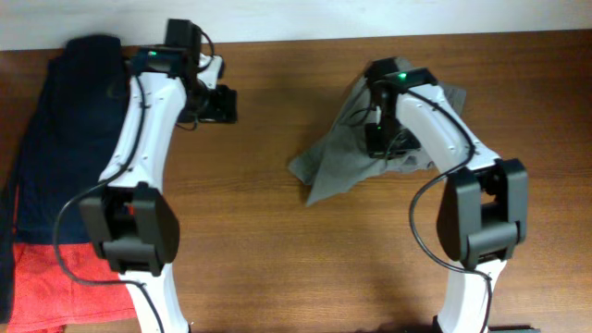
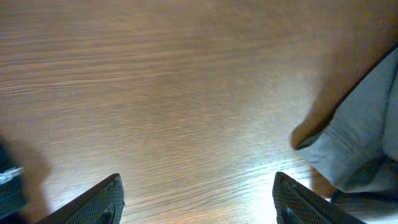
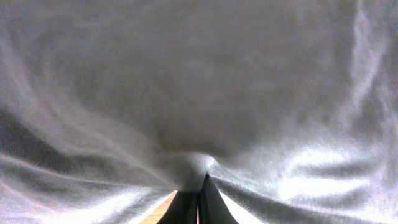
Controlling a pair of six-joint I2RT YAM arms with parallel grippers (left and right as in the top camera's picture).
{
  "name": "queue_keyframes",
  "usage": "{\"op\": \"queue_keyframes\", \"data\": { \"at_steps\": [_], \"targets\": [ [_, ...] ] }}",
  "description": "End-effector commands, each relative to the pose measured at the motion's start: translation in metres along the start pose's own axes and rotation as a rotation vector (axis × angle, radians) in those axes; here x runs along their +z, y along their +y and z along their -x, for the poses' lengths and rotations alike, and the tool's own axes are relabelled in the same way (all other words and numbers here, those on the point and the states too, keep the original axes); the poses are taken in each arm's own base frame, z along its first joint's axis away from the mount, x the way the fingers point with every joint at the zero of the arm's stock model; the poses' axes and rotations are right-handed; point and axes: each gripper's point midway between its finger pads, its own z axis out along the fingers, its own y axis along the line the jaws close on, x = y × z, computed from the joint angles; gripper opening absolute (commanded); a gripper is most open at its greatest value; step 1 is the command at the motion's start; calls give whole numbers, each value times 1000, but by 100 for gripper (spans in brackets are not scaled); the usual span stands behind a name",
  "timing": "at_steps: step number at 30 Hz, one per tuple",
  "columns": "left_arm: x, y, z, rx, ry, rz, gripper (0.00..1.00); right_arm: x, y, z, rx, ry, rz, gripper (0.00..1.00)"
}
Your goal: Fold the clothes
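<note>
At the far left of the wooden table lay a dark navy garment. Nearer, at the same edge, lay an orange-red garment that touched the navy one.

The left arm reached toward the far side of the table. The left gripper hung above bare wood, well apart from the shorts. In the left wrist view its fingers stood wide apart, with only wood grain between them. The grey hem of the shorts showed at the right of that view.

The shorts sat right of centre in a crumpled heap, with one pointed corner spread toward the near left.

The right arm bent over them, and the right gripper was low over the near part of the heap. In the right wrist view its fingers were pressed together on a small fold of the grey cloth. Creases fanned out from that pinch to both sides. A sliver of wood showed just left of the fingers.
</note>
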Motion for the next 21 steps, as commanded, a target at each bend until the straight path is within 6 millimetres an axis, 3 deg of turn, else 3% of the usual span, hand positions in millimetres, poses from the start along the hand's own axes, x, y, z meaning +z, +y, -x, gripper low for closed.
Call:
{"op": "queue_keyframes", "data": {
  "at_steps": [1, 5, 14, 21],
  "targets": [
    [32, -47, -10, 168, 71, -159, 75, -45, -6, -2, -17, -78, 117, 4],
    [61, -92, -27, 328, 132, -312, 75, -67, -10, -7, -23, -108, 196, 4],
    [124, -147, -65, 485, 255, -387, 75, -94, -20, -20, -35, -133, 310, 9],
    [124, -191, -83, 609, 262, -501, 76, -94, -21, -27, -51, -106, 309, 12]
  ]
}}
